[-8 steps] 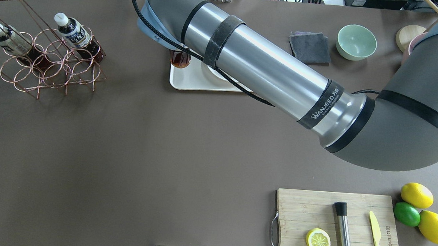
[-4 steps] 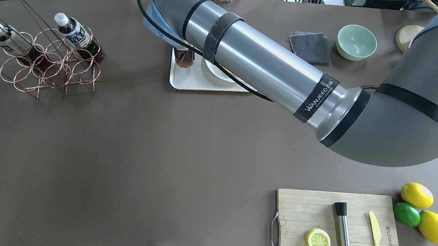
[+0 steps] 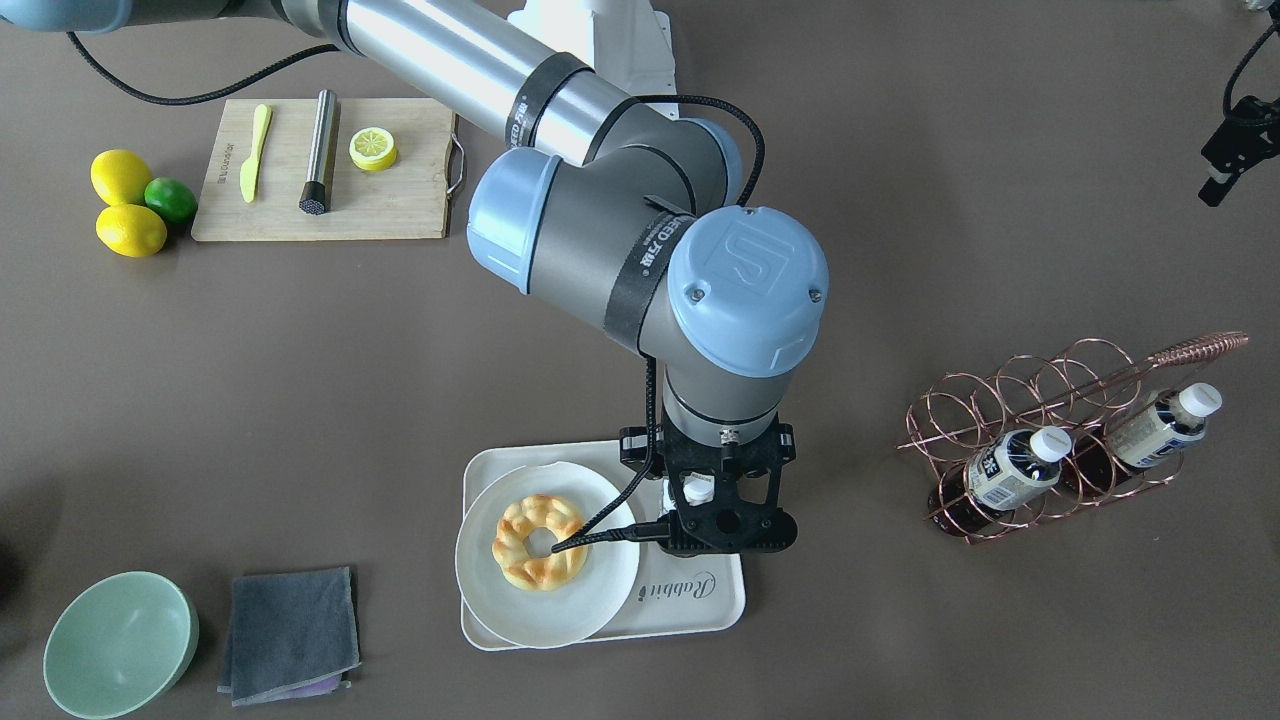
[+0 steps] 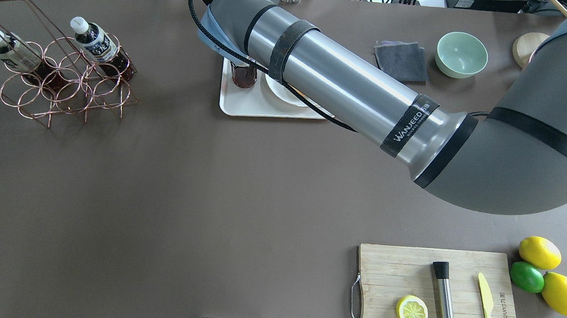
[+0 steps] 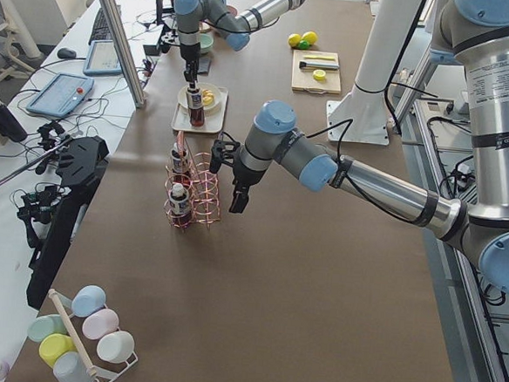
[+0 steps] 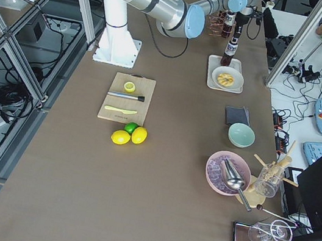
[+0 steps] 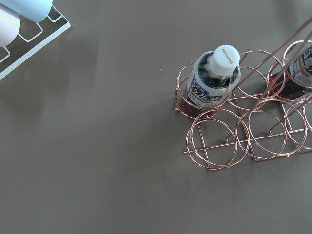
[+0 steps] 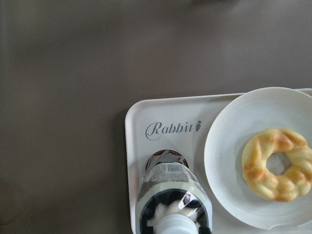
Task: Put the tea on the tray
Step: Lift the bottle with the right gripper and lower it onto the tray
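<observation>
My right gripper (image 3: 725, 505) is shut on a tea bottle (image 8: 170, 192) near its white cap and holds it upright. The bottle's base is at the tray (image 8: 134, 146), beside the "Rabbit" lettering; I cannot tell whether it touches. The bottle also shows under the arm in the overhead view (image 4: 243, 75), on the tray's (image 4: 247, 107) left part. Two more tea bottles (image 4: 99, 44) (image 4: 11, 52) lean in the copper wire rack (image 4: 64, 89). My left gripper (image 5: 237, 199) hangs beside the rack, above the table; I cannot tell whether it is open.
A round white plate (image 3: 520, 610) with a ring pastry (image 3: 540, 540) fills the tray's other half, close to the bottle. A green bowl (image 4: 461, 54) and grey cloth (image 4: 401, 61) lie to the right. A cutting board (image 4: 385, 271), lemons and a lime sit near the robot.
My right arm has lowered the tea bottle a little, over the tray's left part. The rack, its two bottles and the rest have not moved.
</observation>
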You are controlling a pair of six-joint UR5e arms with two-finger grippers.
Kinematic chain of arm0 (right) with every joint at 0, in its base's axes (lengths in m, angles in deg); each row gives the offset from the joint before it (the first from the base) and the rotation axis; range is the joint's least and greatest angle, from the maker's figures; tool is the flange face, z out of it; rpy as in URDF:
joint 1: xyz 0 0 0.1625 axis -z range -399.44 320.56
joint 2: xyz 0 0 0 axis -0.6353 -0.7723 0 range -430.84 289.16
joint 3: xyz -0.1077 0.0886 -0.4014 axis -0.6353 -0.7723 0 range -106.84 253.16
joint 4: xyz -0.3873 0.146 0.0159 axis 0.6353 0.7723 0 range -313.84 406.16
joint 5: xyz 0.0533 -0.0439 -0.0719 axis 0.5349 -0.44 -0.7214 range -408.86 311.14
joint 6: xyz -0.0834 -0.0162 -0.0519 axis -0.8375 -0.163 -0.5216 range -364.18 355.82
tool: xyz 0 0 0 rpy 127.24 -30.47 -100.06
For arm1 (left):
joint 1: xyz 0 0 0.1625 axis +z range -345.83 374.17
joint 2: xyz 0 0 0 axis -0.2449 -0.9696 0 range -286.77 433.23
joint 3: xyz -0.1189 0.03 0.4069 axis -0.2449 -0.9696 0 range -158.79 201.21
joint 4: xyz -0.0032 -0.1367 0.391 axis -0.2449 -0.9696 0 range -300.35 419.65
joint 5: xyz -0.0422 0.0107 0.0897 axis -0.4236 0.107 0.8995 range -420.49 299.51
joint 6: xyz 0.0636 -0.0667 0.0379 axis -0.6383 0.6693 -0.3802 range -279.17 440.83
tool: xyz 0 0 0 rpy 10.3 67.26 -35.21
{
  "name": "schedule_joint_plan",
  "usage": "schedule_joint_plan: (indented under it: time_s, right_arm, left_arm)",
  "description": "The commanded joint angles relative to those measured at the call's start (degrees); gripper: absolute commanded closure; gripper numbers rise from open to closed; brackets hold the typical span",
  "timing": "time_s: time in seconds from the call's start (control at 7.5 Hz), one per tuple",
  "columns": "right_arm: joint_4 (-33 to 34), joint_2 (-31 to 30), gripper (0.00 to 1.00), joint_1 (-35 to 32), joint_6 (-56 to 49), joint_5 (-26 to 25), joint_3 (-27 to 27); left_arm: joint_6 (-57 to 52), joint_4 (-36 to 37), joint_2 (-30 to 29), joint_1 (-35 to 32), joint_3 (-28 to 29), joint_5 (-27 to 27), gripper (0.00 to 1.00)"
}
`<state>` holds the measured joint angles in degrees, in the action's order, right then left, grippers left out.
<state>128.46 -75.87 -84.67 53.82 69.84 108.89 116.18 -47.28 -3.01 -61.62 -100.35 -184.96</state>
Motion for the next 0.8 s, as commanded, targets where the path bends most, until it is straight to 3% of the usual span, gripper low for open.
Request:
schedule_joint_plan:
  time_s: [0.0, 0.4, 0.53, 0.67]
  right_arm:
    - [-0.3, -0.06, 0.02, 0.05, -0.7, -0.48, -0.22]
    - [0.57, 0.38, 0.01, -2.3, -7.51, 1.95, 1.7]
    - [2.84, -3.45, 0.01, -4.58, -10.51, 6.15, 7.54]
    - [7.3, -9.67, 0.01, -6.34, -12.28, 7.33, 18.57]
  left_arm:
    - [-0.02, -0.03, 0.03, -0.05, 0.27, -0.07, 0.04]
    - [-0.02, 0.14, 0.12, -0.57, 0.19, -0.5, 0.04]
    - [-3.06, 0.49, 0.04, -2.75, 1.14, -2.77, 0.04]
    - [-8.4, 0.84, 0.21, -5.91, 2.63, -4.45, 0.04]
